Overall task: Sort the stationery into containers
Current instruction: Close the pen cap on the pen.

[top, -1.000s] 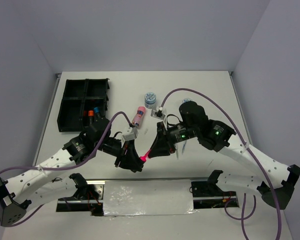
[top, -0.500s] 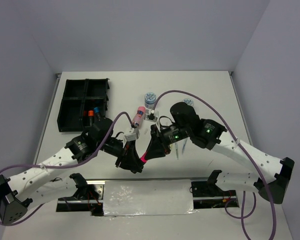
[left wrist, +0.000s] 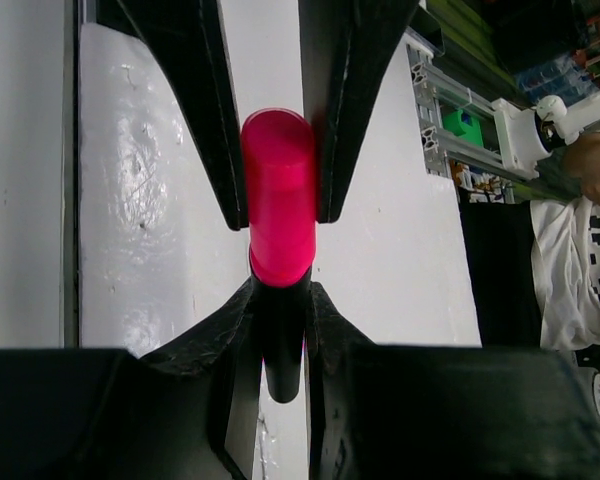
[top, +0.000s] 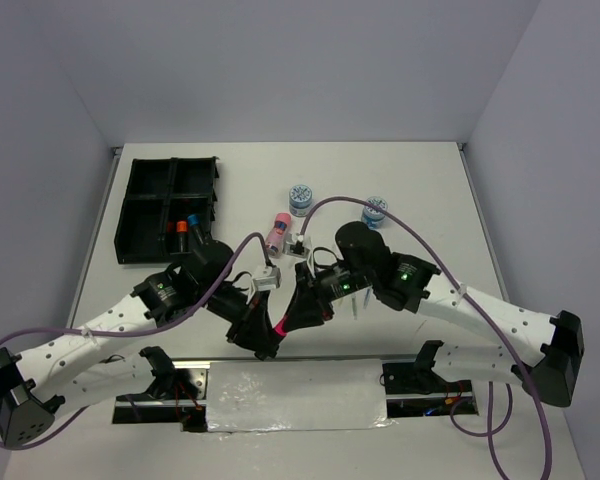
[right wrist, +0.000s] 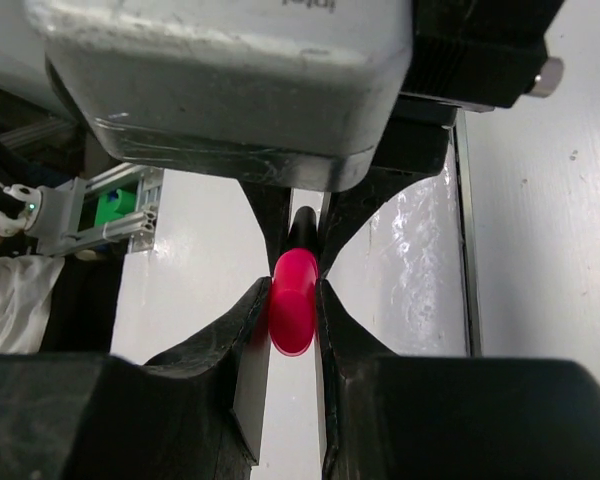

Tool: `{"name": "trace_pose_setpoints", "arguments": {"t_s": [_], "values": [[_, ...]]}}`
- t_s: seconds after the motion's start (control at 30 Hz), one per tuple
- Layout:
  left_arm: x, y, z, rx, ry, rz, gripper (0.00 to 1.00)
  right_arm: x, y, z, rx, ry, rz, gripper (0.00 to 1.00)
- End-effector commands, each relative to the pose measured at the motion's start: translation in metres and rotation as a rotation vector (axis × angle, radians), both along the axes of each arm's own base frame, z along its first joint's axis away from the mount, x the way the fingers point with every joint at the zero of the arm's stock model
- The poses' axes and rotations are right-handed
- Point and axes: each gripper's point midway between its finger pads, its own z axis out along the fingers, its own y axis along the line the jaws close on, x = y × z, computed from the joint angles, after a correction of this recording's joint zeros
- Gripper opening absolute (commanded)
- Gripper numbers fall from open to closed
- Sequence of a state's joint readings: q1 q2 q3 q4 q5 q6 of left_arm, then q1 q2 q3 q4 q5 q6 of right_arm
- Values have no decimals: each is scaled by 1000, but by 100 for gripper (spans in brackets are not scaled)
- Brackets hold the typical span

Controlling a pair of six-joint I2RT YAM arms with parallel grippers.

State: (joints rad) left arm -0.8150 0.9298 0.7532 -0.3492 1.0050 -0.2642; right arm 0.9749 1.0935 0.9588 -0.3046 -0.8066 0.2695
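We see the R gripper (right wrist: 292, 300) shift closer to the tray (top: 130, 200), right up to the L gripper (left wrist: 280, 310). Less of the marker (left wrist: 278, 210) shows btwn them, & R's fingers now pinch its red cap. The R arm (top: 400, 275) swings w/ it, so the tub (top: 375, 210) farthest from the tray now shows in full.

**Surroundings only**

White worktop (top: 420, 190), boxed by pale grey walls (top: 300, 60) on three sides. Crinkled silver sheet (top: 295, 395) along the near edge. Left wrist view: aluminium rail (left wrist: 432, 150) beyond the worktop edge, green block (left wrist: 463, 122) set against it. White garment with black pattern (left wrist: 580, 270) at far right.
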Motion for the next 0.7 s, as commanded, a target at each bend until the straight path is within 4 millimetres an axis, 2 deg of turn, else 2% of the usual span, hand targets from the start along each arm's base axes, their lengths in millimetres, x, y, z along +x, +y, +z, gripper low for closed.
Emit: {"name": "trace_pose_setpoints", "arguments": {"t_s": [0.0, 0.27, 0.33, 0.37, 0.4, 0.5, 0.67], "values": [[32, -23, 64, -244, -281, 52, 0, -11, 12, -23, -19, 73, 25, 0], [44, -17, 94, -292, -464, 119, 0, -44, 17, -46, -36, 169, 186, 0], [46, -17, 94, -289, -497, 107, 0, -50, 17, -58, -63, 183, 216, 0], [46, -17, 100, -294, -510, 98, 0, -50, 17, -63, -75, 186, 217, 0], [45, -17, 97, -285, -505, 73, 0, -51, 17, -66, -83, 187, 221, 0], [52, -18, 102, -278, -516, 75, 0, -51, 19, -73, -102, 190, 222, 0], [65, -19, 125, -372, -593, 95, 0, -55, 28, -74, -62, 212, 226, 0]]}}
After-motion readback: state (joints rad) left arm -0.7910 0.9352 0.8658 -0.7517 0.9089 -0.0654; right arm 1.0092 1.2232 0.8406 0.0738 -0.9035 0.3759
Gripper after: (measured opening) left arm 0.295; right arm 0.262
